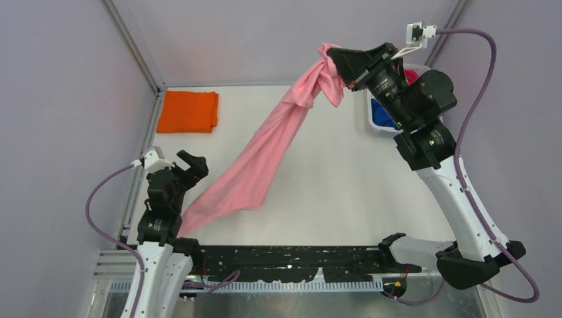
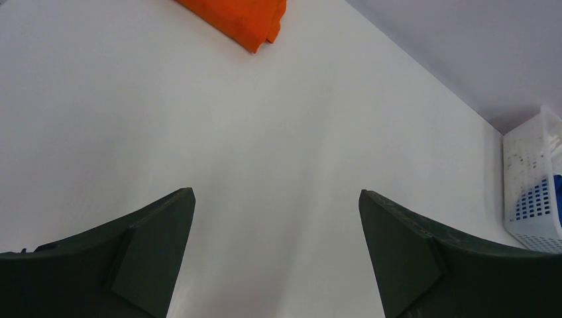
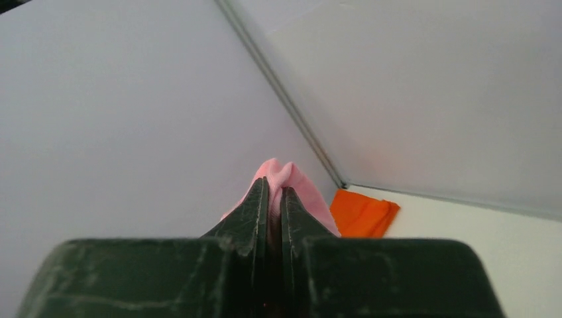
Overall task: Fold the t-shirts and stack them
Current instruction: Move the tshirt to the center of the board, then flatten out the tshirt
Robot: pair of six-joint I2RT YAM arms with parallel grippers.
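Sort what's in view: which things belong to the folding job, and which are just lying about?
Job: pink t-shirt, held up in the right claw; folded orange t-shirt; blue shirt in the white mesh basket.
Lying about: the basket itself.

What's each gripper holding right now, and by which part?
The right gripper pinches the pink shirt by a bunched edge at its raised end, the rest draping to the table. The left gripper is open, holding nothing.
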